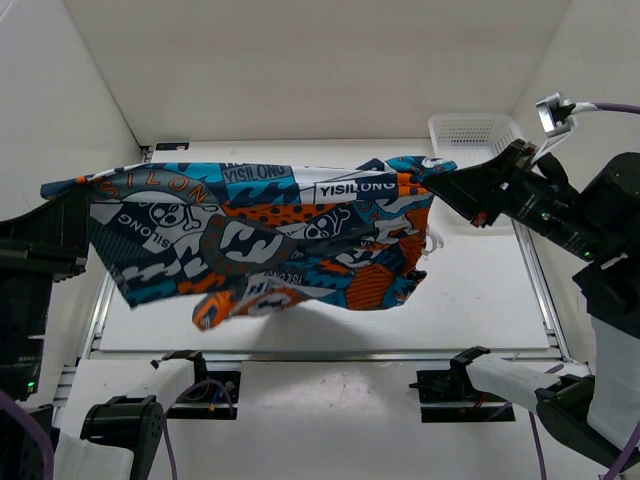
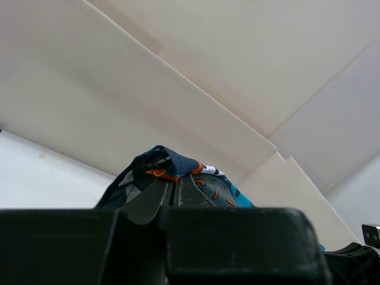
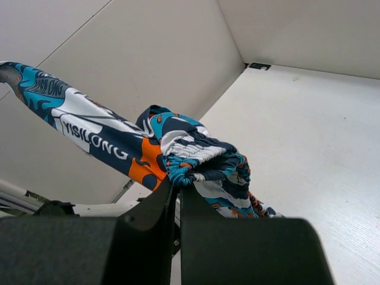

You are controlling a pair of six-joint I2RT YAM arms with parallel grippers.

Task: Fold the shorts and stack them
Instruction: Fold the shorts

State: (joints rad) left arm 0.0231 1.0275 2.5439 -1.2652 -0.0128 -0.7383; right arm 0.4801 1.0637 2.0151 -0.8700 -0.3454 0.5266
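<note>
The shorts (image 1: 260, 235), a patchwork print in orange, teal, navy and white with skulls and logos, hang stretched in the air above the table between both arms. My left gripper (image 1: 62, 190) is shut on their left end; in the left wrist view the fabric (image 2: 169, 169) bunches over the closed fingertips (image 2: 172, 185). My right gripper (image 1: 432, 185) is shut on the right end of the waistband, whose gathered elastic (image 3: 196, 157) sits pinched at the fingertips (image 3: 177, 187). The lower hem droops free above the table.
A white mesh basket (image 1: 472, 130) stands at the back right of the white table (image 1: 480, 300). White walls enclose the table on the left, back and right. The arm bases (image 1: 200, 385) sit along the near edge.
</note>
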